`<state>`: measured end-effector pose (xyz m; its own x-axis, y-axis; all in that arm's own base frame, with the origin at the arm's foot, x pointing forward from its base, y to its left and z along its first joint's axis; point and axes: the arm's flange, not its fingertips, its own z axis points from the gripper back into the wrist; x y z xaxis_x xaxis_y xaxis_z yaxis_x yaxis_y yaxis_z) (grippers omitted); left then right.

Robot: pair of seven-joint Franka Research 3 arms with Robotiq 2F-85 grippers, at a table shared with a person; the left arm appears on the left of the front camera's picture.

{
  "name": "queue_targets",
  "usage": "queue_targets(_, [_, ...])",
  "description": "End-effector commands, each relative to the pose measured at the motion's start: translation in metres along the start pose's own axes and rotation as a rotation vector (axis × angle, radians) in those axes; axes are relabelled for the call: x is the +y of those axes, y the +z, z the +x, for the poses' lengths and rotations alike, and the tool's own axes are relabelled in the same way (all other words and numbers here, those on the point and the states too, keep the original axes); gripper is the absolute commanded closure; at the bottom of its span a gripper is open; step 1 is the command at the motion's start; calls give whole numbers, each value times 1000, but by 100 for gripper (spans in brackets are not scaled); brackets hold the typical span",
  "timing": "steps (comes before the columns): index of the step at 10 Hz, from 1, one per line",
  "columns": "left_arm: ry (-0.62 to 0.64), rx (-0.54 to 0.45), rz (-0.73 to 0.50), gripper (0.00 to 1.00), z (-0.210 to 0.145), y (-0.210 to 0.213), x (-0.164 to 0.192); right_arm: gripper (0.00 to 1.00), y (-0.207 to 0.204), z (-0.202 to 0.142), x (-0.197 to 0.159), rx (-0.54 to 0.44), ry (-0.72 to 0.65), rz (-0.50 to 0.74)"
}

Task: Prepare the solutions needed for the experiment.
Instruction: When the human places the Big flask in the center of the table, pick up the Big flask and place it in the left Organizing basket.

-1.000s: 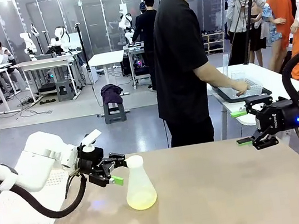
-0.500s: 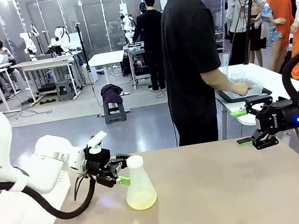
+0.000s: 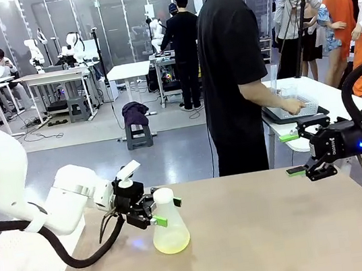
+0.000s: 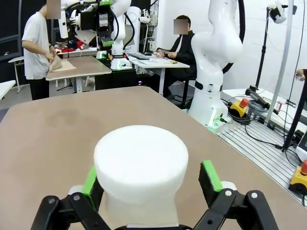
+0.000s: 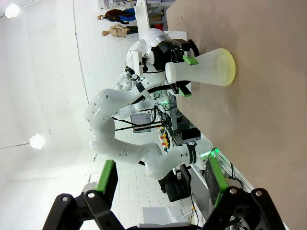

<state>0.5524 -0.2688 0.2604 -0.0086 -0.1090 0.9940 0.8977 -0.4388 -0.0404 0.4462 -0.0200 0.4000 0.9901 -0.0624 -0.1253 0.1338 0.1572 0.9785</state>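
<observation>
Left gripper [image 3: 164,211], front view: jaws apart, one green pad each side of the flask [image 3: 169,223] neck, not yet clamped. Arm comes in low from pic left, fingers roughly level w/ the table [image 3: 283,229]. Flask stands upright, long axis vertical, so approach is side-on, square to that axis. Pale yellow solution [image 3: 172,244] sits as a shallow layer in the flask base, well below the pads. Right gripper [image 3: 294,154] hangs at the far right table edge, jaws apart, nothing between them, well apart from flask. Left arm is clearly the nearer one. Person [image 3: 236,72] stands beyond the far edge, hands at a tray on another table, not at the flask.

Left wrist view: left gripper fingers rise from bottom edge; the flask's white mouth and neck lie between them, centred, slightly nearer the pad on pic left. That pad looks touching or just short of the neck; can't tell which. Pad on pic right shows a clear gap. Judgement: next move is closing on the neck; little re-aiming needed.

Right wrist view (rolled sideways): right gripper's own fingers apart, empty. Farther off, flask w/ the yellow layer against its base, left gripper's pads straddling the neck just under the mouth. Risk, as judgement: narrow neck, wide base, off-centre closure could nudge or tip it.
</observation>
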Motion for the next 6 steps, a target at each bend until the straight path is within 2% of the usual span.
queue_targets(1, [9,-39,-21,0,0,-4,13,8,1,-2,0,4,3,-6])
queue_targets(2, [4,-37,-25,0,-1,-5,13,8,1,-2,0,4,3,-6])
queue_targets(3, [-7,-44,4,19,0,-3,13,8,1,-2,0,4,3,-6])
queue_targets(4, [-8,-42,9,19,1,-2,12,8,1,-2,0,4,3,-6])
queue_targets(5, [-2,-41,15,38,2,0,12,8,1,-2,0,4,3,-6])
queue_targets(6, [6,-41,28,24,3,3,11,8,1,-2,0,4,3,-6])
